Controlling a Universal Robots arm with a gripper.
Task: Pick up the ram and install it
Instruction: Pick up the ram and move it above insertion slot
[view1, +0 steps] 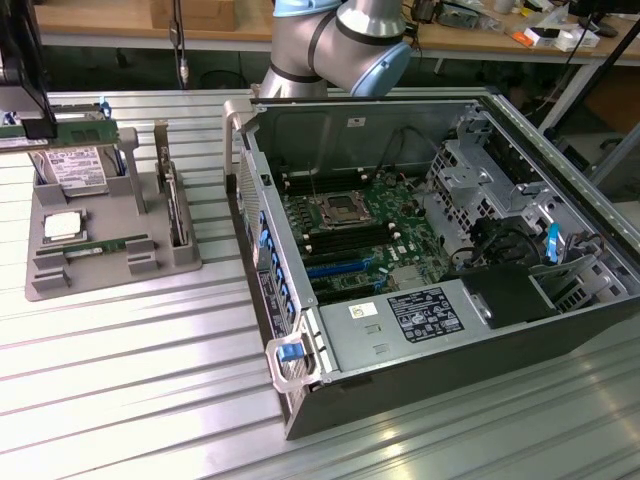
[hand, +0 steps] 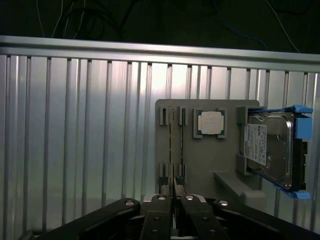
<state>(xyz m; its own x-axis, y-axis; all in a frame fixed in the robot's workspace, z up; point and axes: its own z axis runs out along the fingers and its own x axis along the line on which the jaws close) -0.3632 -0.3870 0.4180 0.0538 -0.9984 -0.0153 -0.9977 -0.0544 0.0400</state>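
The gripper (view1: 36, 126) is clenched on the ram (view1: 75, 133), judging by the wrist view, where the fingers (hand: 159, 210) meet on a thin edge-on board. The ram hangs at the exterior view's far left, raised above the tray (view1: 110, 275) and over the hard drive (view1: 75, 165), well apart from the case (view1: 300, 400) on the exterior view's right.

In the wrist view the ram (hand: 172, 150) runs straight out from the gripper (hand: 173, 192), in line with the tray's slots. A spare stick (view1: 100, 245) lies in the tray's near slot, beside the processor (view1: 62, 225).

The step in hand looks like the carry from tray to case. The grip is a narrow pinch on a long, thin board, so the stick could pivot or slip if swung hard; a smooth, slow move suits it. The ram should ride high enough to clear the hard drive's holder and the case's left wall. Its long edge should be turned to match the dark slots on the board (view1: 350, 240) while there is open air around it, not down among the cables and brackets at the case's far right.
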